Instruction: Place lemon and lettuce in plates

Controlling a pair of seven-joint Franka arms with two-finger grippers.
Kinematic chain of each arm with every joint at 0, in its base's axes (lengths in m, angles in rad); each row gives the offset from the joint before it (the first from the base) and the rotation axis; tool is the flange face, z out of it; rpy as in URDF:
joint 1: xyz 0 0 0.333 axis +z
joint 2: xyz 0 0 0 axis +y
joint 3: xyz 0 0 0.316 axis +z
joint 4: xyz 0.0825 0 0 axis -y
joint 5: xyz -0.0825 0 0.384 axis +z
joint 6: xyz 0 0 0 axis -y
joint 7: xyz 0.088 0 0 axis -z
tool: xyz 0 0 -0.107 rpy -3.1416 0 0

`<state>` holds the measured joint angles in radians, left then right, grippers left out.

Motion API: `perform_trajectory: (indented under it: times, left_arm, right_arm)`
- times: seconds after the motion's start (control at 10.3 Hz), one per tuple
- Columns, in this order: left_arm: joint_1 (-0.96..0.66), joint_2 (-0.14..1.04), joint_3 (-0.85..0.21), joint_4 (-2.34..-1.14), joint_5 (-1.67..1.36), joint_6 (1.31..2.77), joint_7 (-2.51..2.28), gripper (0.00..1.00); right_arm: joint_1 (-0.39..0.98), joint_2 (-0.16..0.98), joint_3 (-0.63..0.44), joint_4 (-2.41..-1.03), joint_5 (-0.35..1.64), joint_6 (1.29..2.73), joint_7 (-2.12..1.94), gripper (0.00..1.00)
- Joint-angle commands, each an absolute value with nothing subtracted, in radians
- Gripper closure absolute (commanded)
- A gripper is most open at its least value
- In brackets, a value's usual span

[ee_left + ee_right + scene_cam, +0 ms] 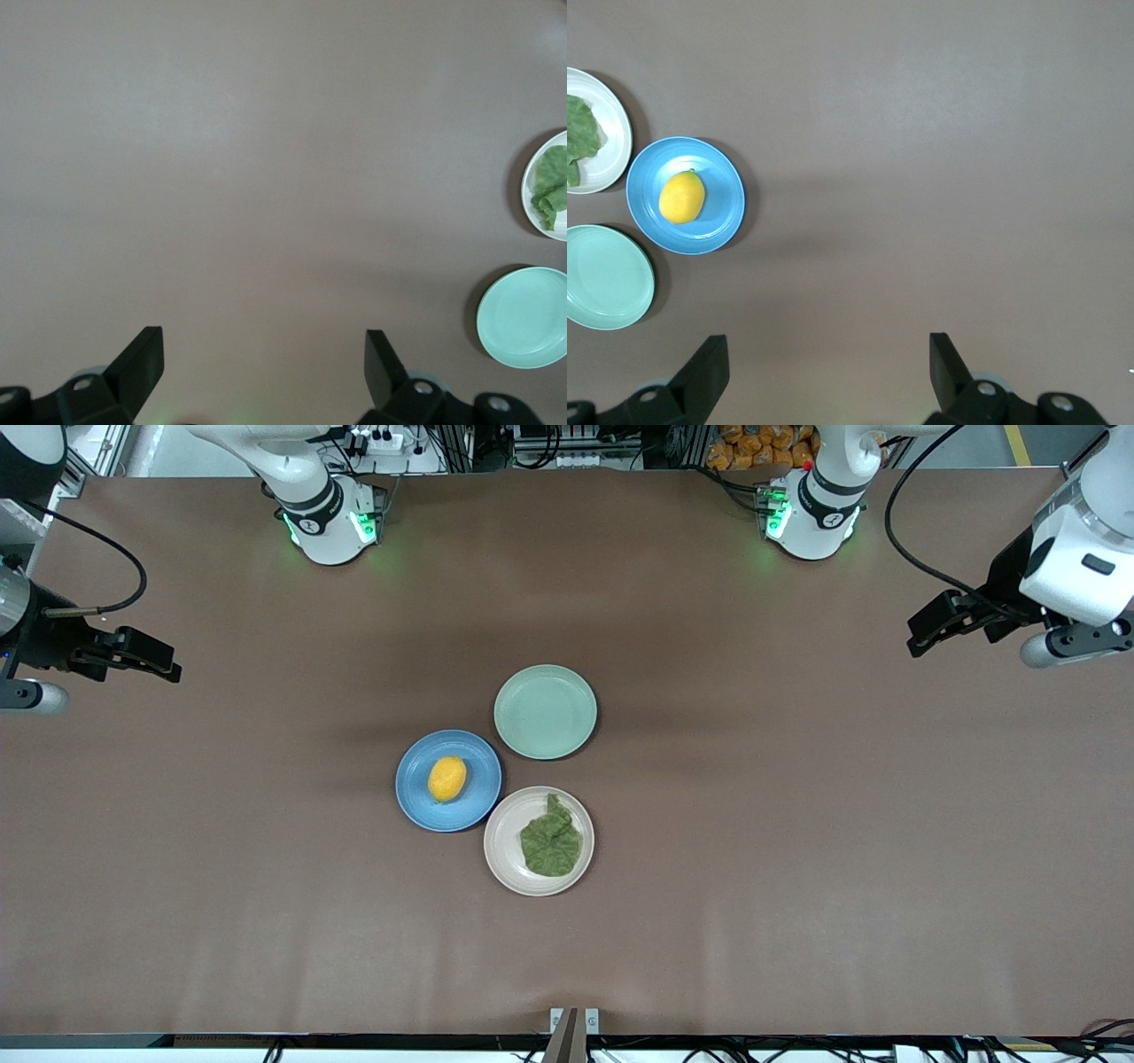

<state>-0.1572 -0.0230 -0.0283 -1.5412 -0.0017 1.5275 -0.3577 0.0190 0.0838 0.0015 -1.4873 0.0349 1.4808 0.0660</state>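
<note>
Brown table: lemon on blue plate, lettuce on beige plate (task seemingly complete); left gripper and right gripper wide open, empty, waiting at table ends.

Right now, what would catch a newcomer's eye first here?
Mid-table, three plates cluster: the lemon on the blue plate, the lettuce on the beige plate, and a bare mint plate. The left gripper and right gripper wait open over the table's ends.
</note>
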Motion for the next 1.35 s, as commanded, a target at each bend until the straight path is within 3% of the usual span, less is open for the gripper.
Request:
perform_trajectory:
  times: [0.0, 0.97, 1.26]
  left_arm:
    - [-0.149, -0.080, -0.037, -1.598, 0.032, 1.529, -0.319, 0.00]
    - [-0.138, -0.064, -0.037, -1.591, 0.018, 1.554, -0.268, 0.00]
    - [-0.032, -0.054, -0.138, -1.586, 0.015, 1.555, -0.268, 0.00]
  right_arm:
    - [0.008, 0.066, 0.014, -1.503, 0.017, 1.480, 0.060, 0.00]
    - [0.008, 0.069, 0.012, -1.503, 0.020, 1.480, 0.058, 0.00]
    - [0.006, 0.069, 0.011, -1.502, 0.020, 1.480, 0.058, 0.00]
